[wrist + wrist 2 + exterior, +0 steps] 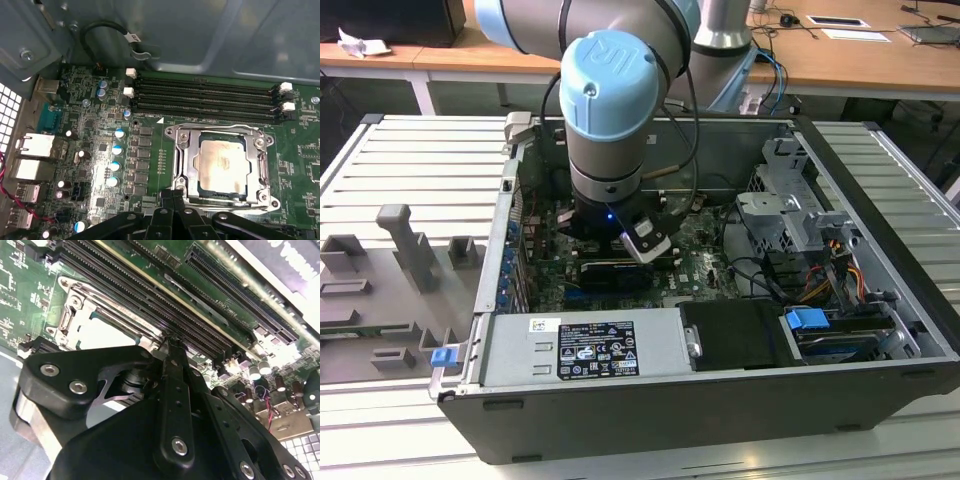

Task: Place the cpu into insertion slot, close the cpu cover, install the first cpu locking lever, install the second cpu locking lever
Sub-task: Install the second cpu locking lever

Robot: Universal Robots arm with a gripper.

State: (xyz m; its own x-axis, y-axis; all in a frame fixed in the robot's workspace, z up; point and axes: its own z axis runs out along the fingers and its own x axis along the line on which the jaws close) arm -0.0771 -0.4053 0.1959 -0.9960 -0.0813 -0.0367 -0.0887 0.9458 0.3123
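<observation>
Your tool, fingers pressed together, is hovering at the cover's 6 o'clock edge, while the cpu is already sitting in the slot under it.

Robotics laboratory or workshop. An opened computer case sits centre frame on a ribbed metal table; grey fixtures stand at left, and wooden desks with cables line the top edge.
</observation>
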